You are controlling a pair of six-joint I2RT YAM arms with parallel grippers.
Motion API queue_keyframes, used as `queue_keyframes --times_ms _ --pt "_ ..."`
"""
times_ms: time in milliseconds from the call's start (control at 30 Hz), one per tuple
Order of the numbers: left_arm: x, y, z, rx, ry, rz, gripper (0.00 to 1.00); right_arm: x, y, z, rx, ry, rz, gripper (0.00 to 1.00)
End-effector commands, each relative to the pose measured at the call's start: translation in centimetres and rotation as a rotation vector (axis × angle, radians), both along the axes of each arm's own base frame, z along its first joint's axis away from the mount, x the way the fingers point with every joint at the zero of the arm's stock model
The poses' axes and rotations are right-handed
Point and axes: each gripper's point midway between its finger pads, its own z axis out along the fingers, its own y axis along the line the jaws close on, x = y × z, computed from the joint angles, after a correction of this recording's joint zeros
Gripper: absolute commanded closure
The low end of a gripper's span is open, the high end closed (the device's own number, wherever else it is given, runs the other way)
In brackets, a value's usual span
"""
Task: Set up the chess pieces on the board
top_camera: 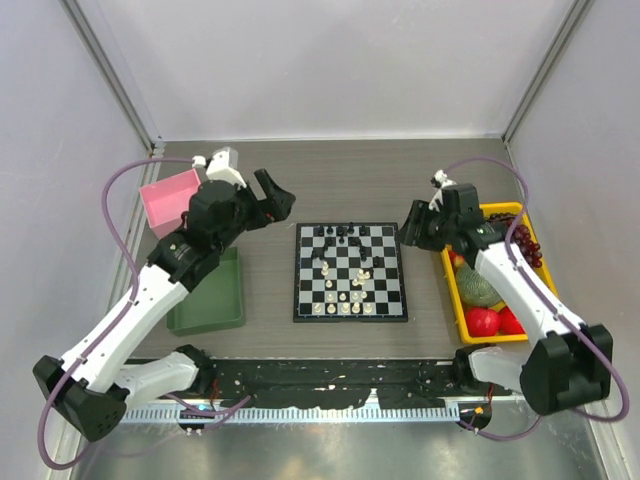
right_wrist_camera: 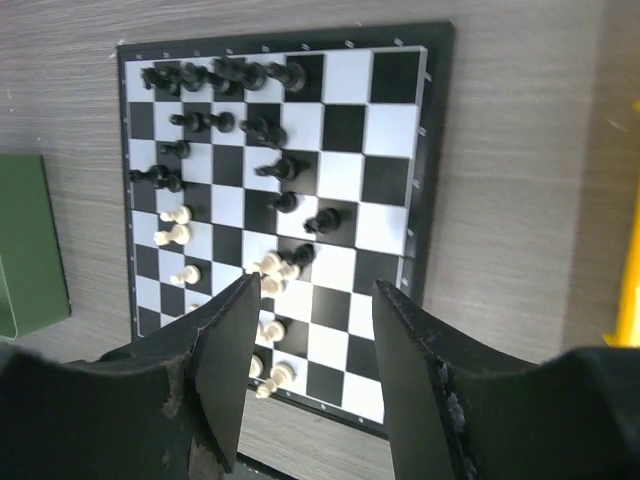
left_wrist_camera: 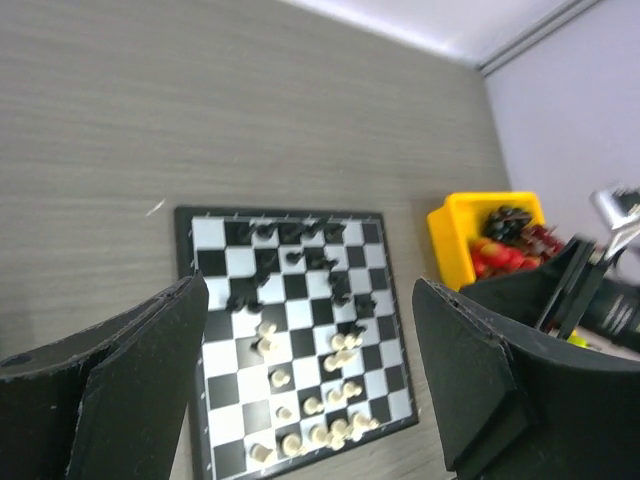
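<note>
Wide grey table (top_camera: 340,180), and both arms are up over it: the left arm (top_camera: 150,290) reaches past the green tray (top_camera: 208,300), the right arm (top_camera: 520,290) leans over the yellow bin (top_camera: 452,290) of fruit (top_camera: 483,320). The chessboard (top_camera: 388,250) lies flat at centre, between tray and bin. A pink box (top_camera: 165,200) sits behind the tray. The left gripper (left_wrist_camera: 310,300) hovers off the board's far-left corner, jaws spread wide, nothing between them. The right gripper (right_wrist_camera: 317,290) hangs by the board's right edge, jaws apart and empty. The chess pieces (top_camera: 343,235) stand on the board: black crowded along the far rows, cream scattered across the near half.
</note>
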Motion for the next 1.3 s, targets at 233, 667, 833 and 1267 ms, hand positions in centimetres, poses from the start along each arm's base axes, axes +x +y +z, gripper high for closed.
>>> queue_keyframes --times_ms 233,667,833,1267 --pt "-5.1 5.7 -5.8 0.051 -0.012 0.088 0.0 3.0 4.6 -1.0 -0.244 0.035 0.145 0.48" --pt "-6.5 8.0 -5.4 0.117 -0.04 0.122 0.0 2.6 5.8 -6.7 -0.304 0.16 0.177 0.54" --pt "-6.5 8.1 -5.4 0.124 -0.041 0.124 0.0 2.7 6.1 -7.8 -0.314 0.185 0.186 0.56" --pt "-6.7 8.8 -5.6 0.132 -0.054 0.149 0.01 3.4 6.4 -9.2 -0.351 0.187 0.178 0.63"
